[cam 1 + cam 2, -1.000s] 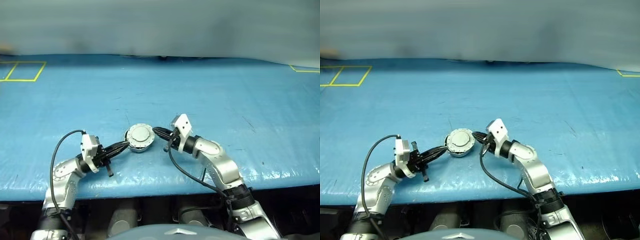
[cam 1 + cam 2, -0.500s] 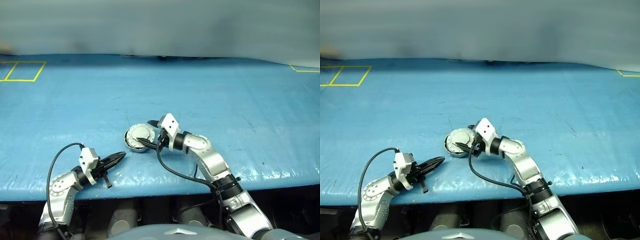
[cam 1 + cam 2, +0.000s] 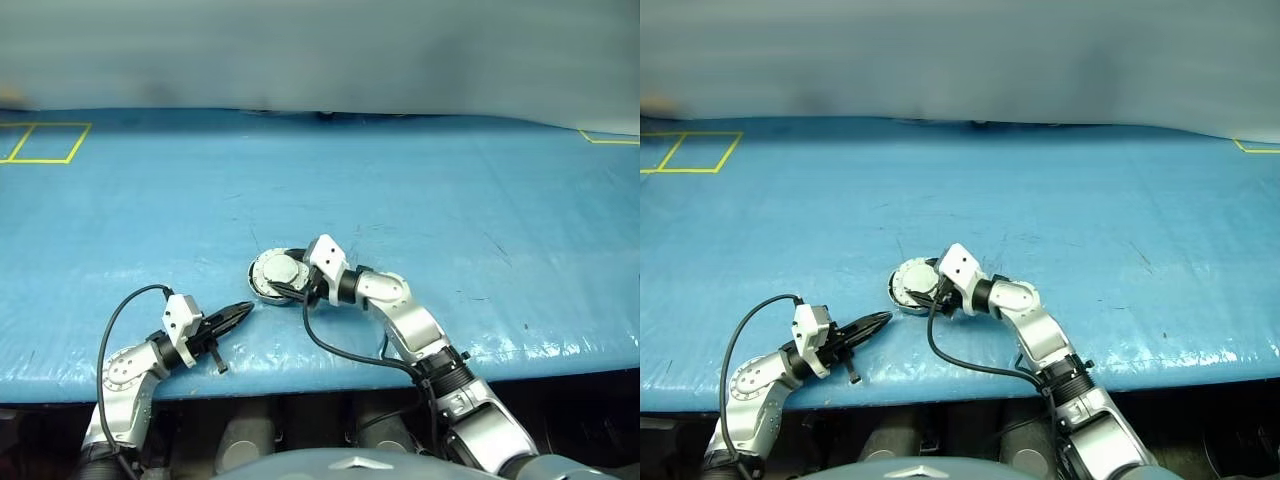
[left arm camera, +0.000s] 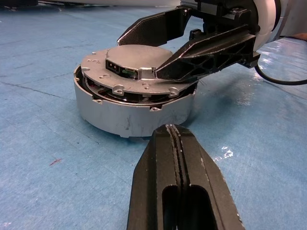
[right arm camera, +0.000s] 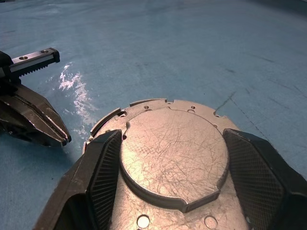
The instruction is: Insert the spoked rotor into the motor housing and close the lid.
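Observation:
The motor housing, a round grey cup, stands on the blue table near its front edge. The lid lies on top of it, smooth face up and slightly askew, with a dark gap under one side. The spoked rotor is hidden. My right gripper reaches over the lid from the right. Its two fingers rest against opposite sides of the raised centre circle. My left gripper is shut on nothing. It points at the housing from the front left, a short way off.
The blue covering spreads wide behind and to the sides. Yellow tape squares mark the far left, and a yellow corner the far right. The table's front edge runs beneath both arms.
My left gripper has drawn back from the housing's side towards the front left. My right gripper has moved left from beside the housing, opened, and come down around the lid's raised centre.

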Tool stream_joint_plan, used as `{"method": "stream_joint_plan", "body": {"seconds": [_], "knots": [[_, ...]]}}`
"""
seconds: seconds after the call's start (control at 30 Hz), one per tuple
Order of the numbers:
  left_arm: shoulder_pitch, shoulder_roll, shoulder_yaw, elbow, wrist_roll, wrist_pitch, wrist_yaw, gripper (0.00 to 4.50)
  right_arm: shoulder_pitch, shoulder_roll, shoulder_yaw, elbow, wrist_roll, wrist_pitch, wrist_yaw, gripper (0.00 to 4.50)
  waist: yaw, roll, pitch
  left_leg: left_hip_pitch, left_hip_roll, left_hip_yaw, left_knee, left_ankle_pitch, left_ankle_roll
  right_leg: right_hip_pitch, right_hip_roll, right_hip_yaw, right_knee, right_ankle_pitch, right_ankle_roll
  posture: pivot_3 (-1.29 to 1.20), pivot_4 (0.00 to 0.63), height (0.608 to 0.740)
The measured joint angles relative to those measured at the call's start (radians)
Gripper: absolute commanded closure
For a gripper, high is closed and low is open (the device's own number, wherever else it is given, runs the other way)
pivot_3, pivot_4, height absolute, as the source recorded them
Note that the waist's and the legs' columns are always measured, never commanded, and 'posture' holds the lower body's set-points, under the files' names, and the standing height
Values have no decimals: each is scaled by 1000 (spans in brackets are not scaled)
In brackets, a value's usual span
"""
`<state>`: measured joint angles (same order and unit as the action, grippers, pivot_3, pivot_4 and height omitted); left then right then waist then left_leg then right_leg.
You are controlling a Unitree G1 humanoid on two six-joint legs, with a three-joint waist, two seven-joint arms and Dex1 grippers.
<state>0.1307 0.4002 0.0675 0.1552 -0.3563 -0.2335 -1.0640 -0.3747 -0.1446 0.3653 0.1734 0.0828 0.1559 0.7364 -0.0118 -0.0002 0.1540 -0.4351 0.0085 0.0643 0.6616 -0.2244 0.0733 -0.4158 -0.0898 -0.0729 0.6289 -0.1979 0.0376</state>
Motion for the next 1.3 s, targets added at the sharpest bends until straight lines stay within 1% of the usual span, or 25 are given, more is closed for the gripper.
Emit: {"method": "stream_joint_plan", "body": {"seconds": [0.17,0.4,0.77,1.1,1.3], "knots": [[0,0,0,1,1,-1,15,4500,1,3,-1,-5,7,15,4,1526,0,0,0,0,0,0,0,0,0,0,0,0,0,0,0,0,150,740],[-1,-4,-8,6,3,-14,23,4500,12,70,-25,-69,49,163,-53,1526,-2,0,0,-1,0,0,-1,0,-1,-1,-1,1,0,0,-1,0,150,740],[2,-4,-18,8,3,-15,38,4500,15,70,11,-92,0,185,-113,1526,-1,0,0,0,0,0,-2,0,-1,-1,-1,0,0,0,-1,0,150,740],[5,-4,-21,8,3,-15,41,4500,13,75,25,-144,-4,290,-149,1526,-1,0,0,0,0,0,-2,0,-1,-1,-1,0,0,0,-1,0,150,740],[5,-4,-21,14,3,-15,46,4500,7,82,61,-167,-43,335,-198,1526,-3,1,-1,1,0,0,-3,0,-1,-1,-1,1,0,-1,-1,0,150,740]]}}
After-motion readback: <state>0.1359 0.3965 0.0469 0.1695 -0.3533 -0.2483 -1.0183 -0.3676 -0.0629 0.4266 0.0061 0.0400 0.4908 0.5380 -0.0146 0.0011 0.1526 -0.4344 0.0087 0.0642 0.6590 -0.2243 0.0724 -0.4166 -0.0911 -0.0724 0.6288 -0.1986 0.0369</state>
